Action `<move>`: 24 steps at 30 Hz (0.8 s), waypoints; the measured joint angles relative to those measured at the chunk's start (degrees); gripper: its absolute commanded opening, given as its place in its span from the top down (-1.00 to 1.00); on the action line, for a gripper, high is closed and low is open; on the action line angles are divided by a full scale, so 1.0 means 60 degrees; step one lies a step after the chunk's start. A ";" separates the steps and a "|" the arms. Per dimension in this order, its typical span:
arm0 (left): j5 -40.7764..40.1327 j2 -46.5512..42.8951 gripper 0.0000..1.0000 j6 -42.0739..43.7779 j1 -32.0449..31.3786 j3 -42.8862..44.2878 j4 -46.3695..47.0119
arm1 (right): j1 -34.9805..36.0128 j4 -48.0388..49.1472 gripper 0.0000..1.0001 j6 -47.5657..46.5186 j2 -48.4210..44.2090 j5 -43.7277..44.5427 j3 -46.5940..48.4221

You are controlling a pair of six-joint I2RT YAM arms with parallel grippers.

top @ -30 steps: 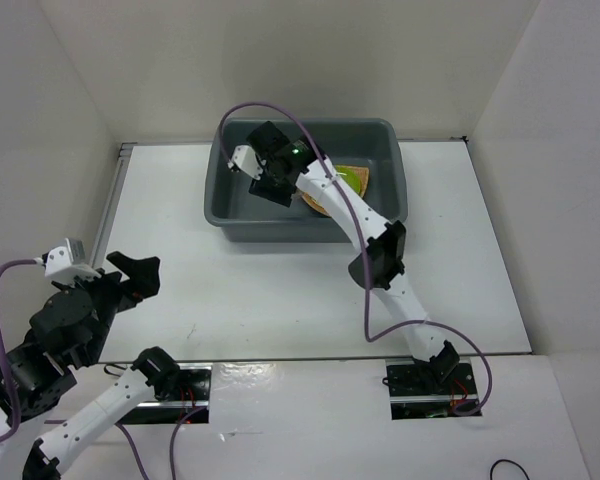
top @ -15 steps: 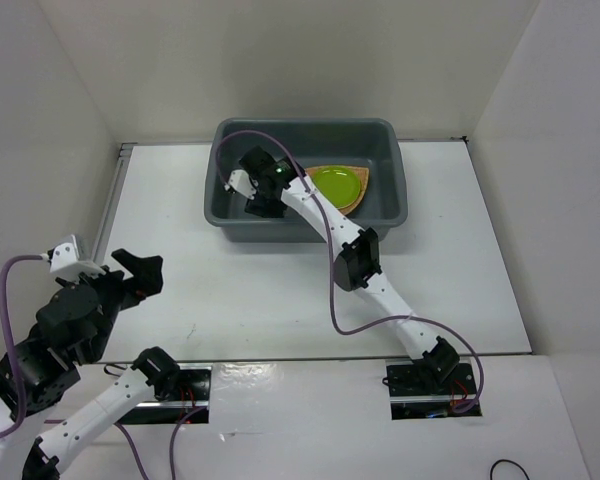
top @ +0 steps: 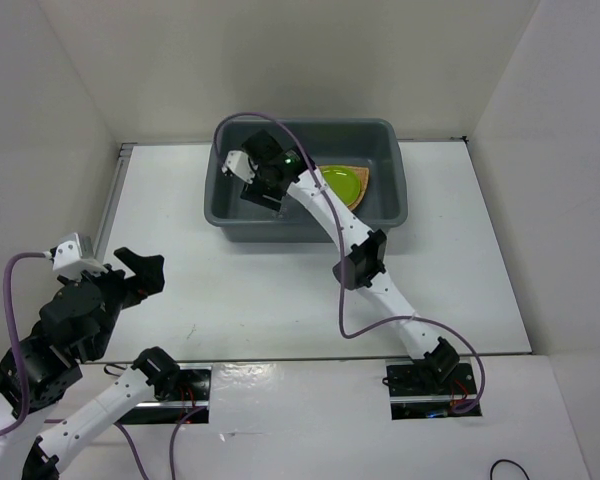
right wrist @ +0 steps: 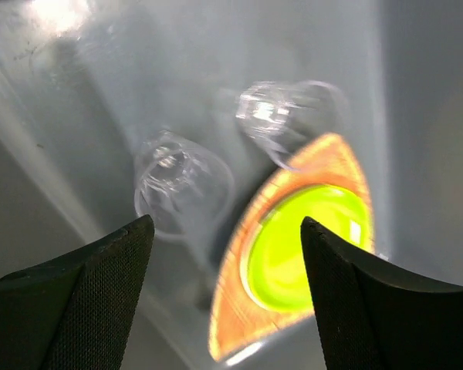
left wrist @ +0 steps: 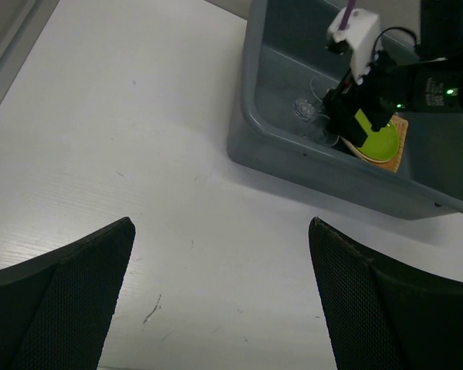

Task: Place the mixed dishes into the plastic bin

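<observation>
The dark grey plastic bin (top: 305,124) stands at the back middle of the table. Inside it lie a woven orange-brown tray (top: 360,192) with a lime-green plate (top: 342,183) on it. Two clear cups (right wrist: 181,189) (right wrist: 285,116) lie on the bin floor left of the tray. My right gripper (top: 259,188) hangs inside the bin's left half, above the cups, open and empty (right wrist: 225,231). My left gripper (top: 132,274) is open and empty above bare table at the near left (left wrist: 220,231). The cream plate is out of view.
White walls close in the table on three sides. A metal strip (top: 112,205) runs along the left edge. The bin's near wall (left wrist: 332,181) faces my left gripper across bare white table (left wrist: 139,139).
My right gripper dipped toward the near left of the bin, then rose back a little; the arm now covers less of the green plate. The left arm barely shifted.
</observation>
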 measured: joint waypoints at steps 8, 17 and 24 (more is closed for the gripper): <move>-0.0015 -0.0055 -0.99 0.0004 0.0000 0.0000 0.0000 | 0.0000 0.0036 -0.73 0.0102 -0.1530 0.0612 0.0000; -0.0025 -0.0087 -0.99 0.0000 -0.0018 0.0000 0.0000 | -0.0175 -0.0058 -0.97 0.1785 -0.3348 0.1665 -0.1271; -0.0022 -0.0226 -0.99 0.0000 -0.0193 0.0000 0.0000 | -0.0627 0.0259 -0.97 0.2368 -1.0316 0.2506 -0.8109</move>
